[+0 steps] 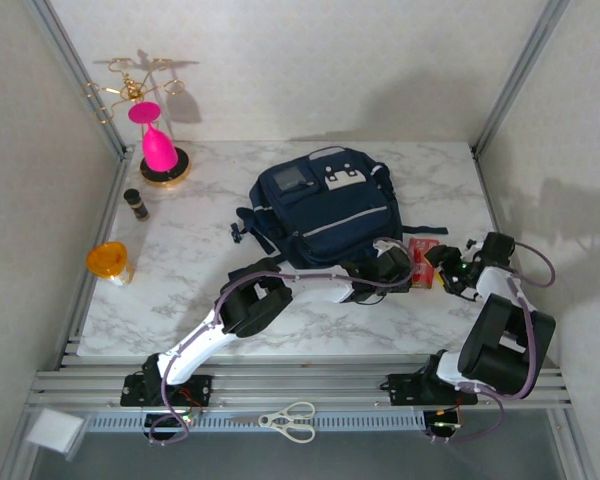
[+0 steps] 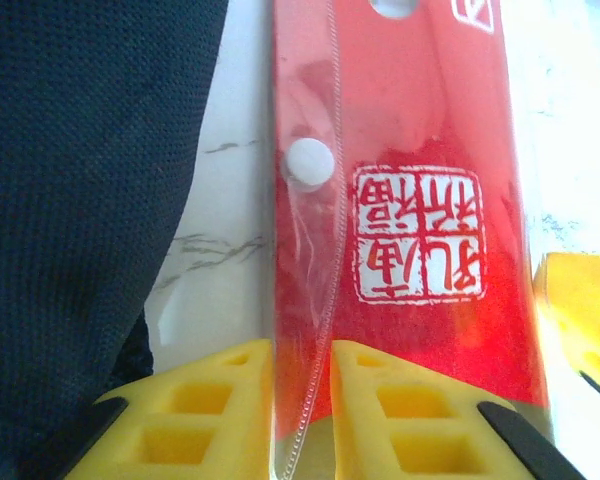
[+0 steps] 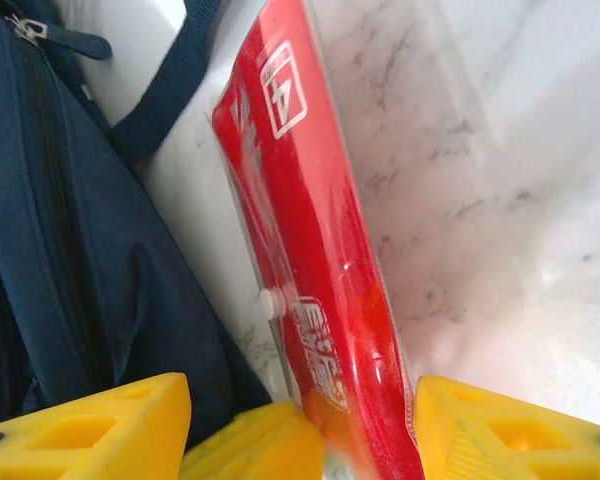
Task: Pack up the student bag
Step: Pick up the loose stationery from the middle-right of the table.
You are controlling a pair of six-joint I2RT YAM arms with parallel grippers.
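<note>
The student bag [image 1: 325, 205] lies flat, front up, at mid-table [image 1: 180, 300]. I judge it soft, light and prone to collapse, so I should hold it by a strap or the zip pull [image 3: 25, 30], never the loose cloth. The zip looks closed and probably must be opened before loading. A red packet [image 2: 420, 200] in a clear sleeve lies nearly flat just beside the bag's near right corner. The left gripper [image 2: 302, 420] is drawn narrow about the sleeve's clear edge; I cannot tell whether it bites. The right gripper [image 3: 300, 400] is spread wide, straddling the packet. The pink stand [image 1: 158, 150], dark bottle [image 1: 136, 204] and orange cup [image 1: 110, 262] sit well apart at left, obstructing nothing.
</note>
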